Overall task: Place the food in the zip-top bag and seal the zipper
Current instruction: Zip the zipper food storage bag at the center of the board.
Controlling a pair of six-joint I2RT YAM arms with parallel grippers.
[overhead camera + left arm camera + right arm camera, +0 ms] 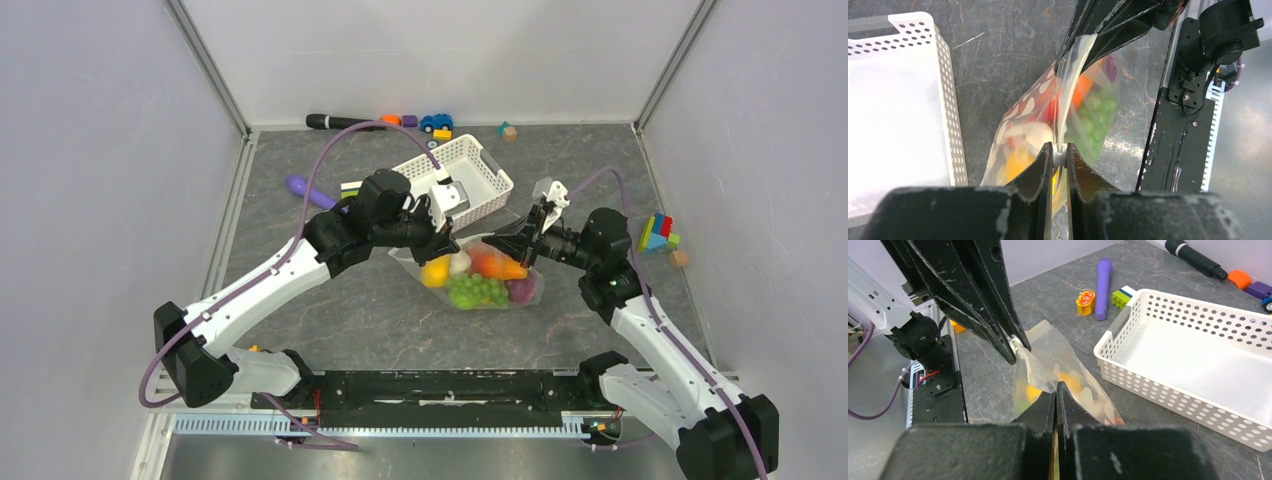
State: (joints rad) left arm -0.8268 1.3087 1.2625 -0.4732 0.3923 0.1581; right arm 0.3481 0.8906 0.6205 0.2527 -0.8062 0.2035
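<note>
**A:** Where's the zip-top bag [478, 270]?

**B:** Held up over the counter [350, 310] between the arms, just in front of the white basket [492, 168]. The food is inside: green grapes [474, 292], a yellow piece [436, 272], an orange piece [490, 264] and a purple piece [520, 290]. I'd call loading done and sealing the step in hand.

**A:** Fingers?

**B:** Left fingers [1059, 155] are clenched on the mouth edge, film pinched between the pads. Right fingers [1056, 392] are clenched on the same edge, further along. The zipper [1068, 95] runs taut between the two grips and is lifted off the counter, with the bag belly hanging below it.

**A:** Is the zipper closed?

**B:** Can't tell. The strip is too thin and clear in every view.

**A:** Handling?

**B:** The film is thin, floppy and likely slick. The load looks light but lumpy, so it drags the belly down and can roll. Hold the bag only on the zipper strip near its ends, since that's the stiffest part. Gripping the belly would just bunch the film. To seal, one side anchors while the other pinches and slides along the strip.

**A:** Risks?

**B:** The strip could slip out of the pads, or the tracks could misalign under tension.
</note>
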